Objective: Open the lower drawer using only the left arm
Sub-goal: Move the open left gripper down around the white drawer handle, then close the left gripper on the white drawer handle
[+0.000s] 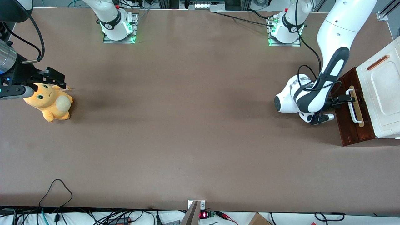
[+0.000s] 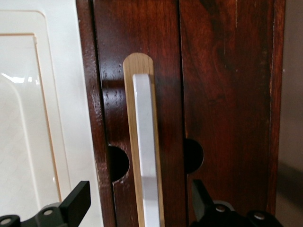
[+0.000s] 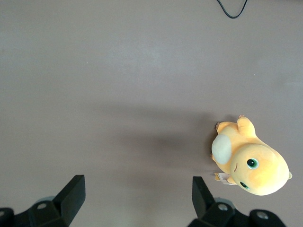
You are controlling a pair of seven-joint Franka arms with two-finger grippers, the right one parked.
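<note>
Reaching toward the cabinet at the right edge of the front view, the left arm [image 1: 332, 67] held its gripper [image 1: 347, 99] against the lower drawer [image 1: 354, 134], right at the white bar handle [image 1: 353, 109]. In the wrist view the fingers [image 2: 75, 203] stood wide apart, one on each side of the handle [image 2: 146, 156], not yet closed on it. The drawer front [image 2: 222, 94] looked shut beneath the white upper unit [image 1: 382, 87]. Solid wood like this would likely slide stiffly and feel fairly heavy; the glossy bar could be slippery, so gripping it mid-length over the pale wood strip [image 2: 137, 64] and pulling straight seemed best
</note>
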